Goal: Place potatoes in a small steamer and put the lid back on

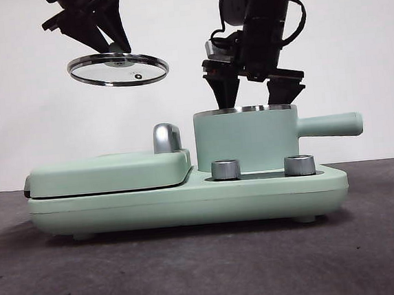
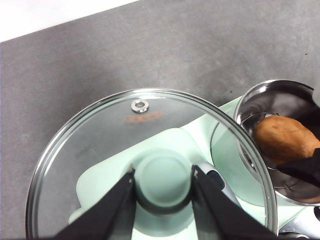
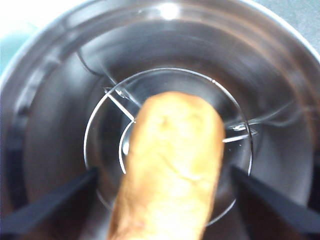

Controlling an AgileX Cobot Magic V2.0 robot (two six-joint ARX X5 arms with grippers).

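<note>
From my station I see the left gripper (image 2: 162, 187) clamped on the small mint-green knob (image 2: 163, 180) of the round glass lid with its shiny steel rim (image 1: 118, 69), holding it in the air, slightly tilted, above the flat mint-green hinged griddle plate (image 1: 110, 174) and off to the side of the pot. The right gripper (image 1: 254, 87) hangs directly over the mouth of the small mint-green cylindrical steamer with a steel rim (image 1: 247, 140), whose straight mint-green side handle (image 1: 330, 125) points away from the griddle. In the right wrist view its two black fingers (image 3: 47, 202) stand wide apart, one on either side of the orange-brown oblong potato (image 3: 172, 170), with clear gaps between them and its skin, so they are not clamped on it. The potato sits inside the steamer's shiny steel bowl, over a wire rack (image 3: 235, 132) at the bottom; the left wrist view shows it there too, lying in the pot beside the lid's edge. The steamer stands on a mint-green base (image 1: 188, 203) with two round steel dials (image 1: 226, 170) at its front, resting on the dark grey tabletop (image 1: 194, 272).
</note>
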